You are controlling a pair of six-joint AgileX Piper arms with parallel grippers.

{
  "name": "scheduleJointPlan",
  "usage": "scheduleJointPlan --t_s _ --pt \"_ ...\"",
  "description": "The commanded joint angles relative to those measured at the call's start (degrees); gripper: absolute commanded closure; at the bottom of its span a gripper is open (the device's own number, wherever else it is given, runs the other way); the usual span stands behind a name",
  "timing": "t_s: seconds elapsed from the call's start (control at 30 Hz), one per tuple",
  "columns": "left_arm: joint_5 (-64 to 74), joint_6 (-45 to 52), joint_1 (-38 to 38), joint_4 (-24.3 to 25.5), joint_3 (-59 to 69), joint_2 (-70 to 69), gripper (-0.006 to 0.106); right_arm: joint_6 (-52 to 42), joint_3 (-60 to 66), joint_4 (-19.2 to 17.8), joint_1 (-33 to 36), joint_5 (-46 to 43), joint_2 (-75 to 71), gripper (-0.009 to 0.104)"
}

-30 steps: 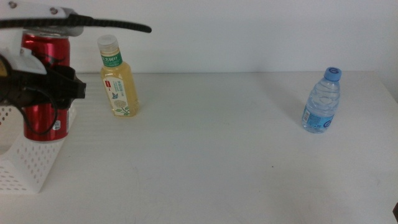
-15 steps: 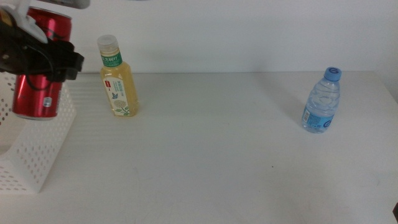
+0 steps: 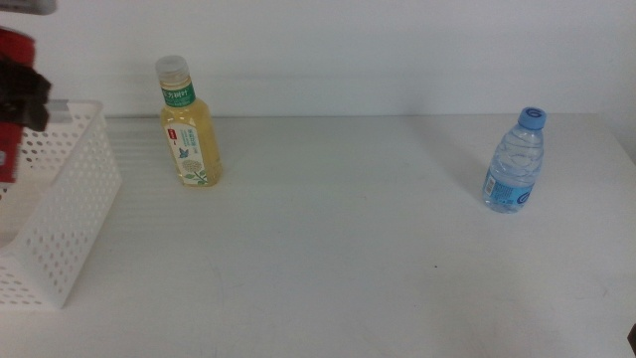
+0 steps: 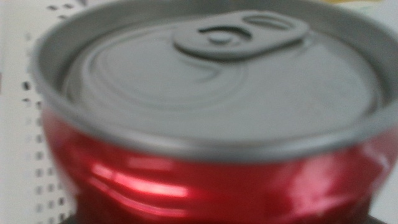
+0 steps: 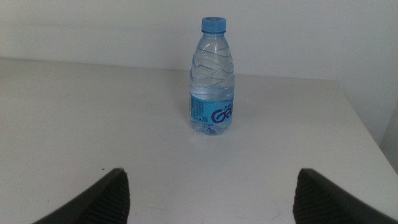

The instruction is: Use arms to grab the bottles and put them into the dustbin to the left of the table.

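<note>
Three drinks are in sight. One is a red can [image 4: 211,118], and the left wrist view is filled with its grey lid and pull tab, the red wall just under the rim. In the middle view only a sliver of that can [image 3: 12,45] shows at the far left edge, with the left tool [image 3: 22,94] dark in front of it, over the white bin [image 3: 70,214]. The tool seems clamped on the can, for the can hangs above the bin with nothing under it; the jaws themselves are mostly cut off by the picture's edge. Perforated bin wall [image 4: 34,143] shows blurred beside the can in the left wrist view.

On the worktop [image 3: 348,249] the yellow bottle [image 3: 189,124] stands upright at the far left, just right of the bin and apart from it, its white cap on and its green and white label facing forward. The water bottle [image 3: 517,161] stands upright at the far right, well apart from the yellow one, with a blue cap and blue label.

From the right wrist view the water bottle [image 5: 212,78] stands straight ahead on the bare worktop [image 5: 112,124], clear of the right tool [image 5: 208,193]. That tool's two dark jaws stand wide apart with nothing between them. Only a dark sliver of it shows at the lower right edge of the middle view.
</note>
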Motion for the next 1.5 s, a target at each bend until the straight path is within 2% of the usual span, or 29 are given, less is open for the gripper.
scheduleJointPlan --t_s 0.0,0.43,0.9,1.0,1.07,1.3,1.37,1.4,1.47 --pt "-2.0 2.1 2.2 -1.8 -4.7 -0.2 0.105 -0.7 -0.5 0.0 -0.4 -4.4 -1.5 0.025" --pt "-0.2 6.2 10.3 -2.9 -11.4 13.8 0.105 -0.7 -0.5 0.0 -0.4 -4.4 -1.5 0.025" --pt "-0.6 7.1 11.5 -3.4 -11.4 24.2 0.102 -0.7 -0.5 0.0 -0.4 -4.4 -1.5 0.025" --pt "-1.5 7.1 11.5 -3.5 -11.3 25.4 0.093 -0.7 -0.5 0.0 -0.4 -4.4 -1.5 0.025" --pt "-2.1 7.1 11.5 -3.5 -11.3 26.0 0.083 -0.7 -0.5 0.0 -0.4 -4.4 -1.5 0.025" --pt "-1.9 7.1 11.4 -3.9 -11.3 26.7 0.027 -0.7 -0.5 0.0 -0.4 -4.4 -1.5 0.025" --pt "-1.4 7.2 11.4 -3.9 -11.3 26.7 0.014 -0.7 -0.5 0.0 -0.4 -4.4 -1.5 0.025" --pt "-0.9 7.2 11.4 -3.9 -11.3 26.6 0.01 -0.7 -0.5 0.0 -0.4 -4.4 -1.5 0.025" --pt "-0.2 7.2 11.4 -3.9 -11.3 26.3 0.01 -0.7 -0.5 0.0 -0.4 -4.4 -1.5 0.025"
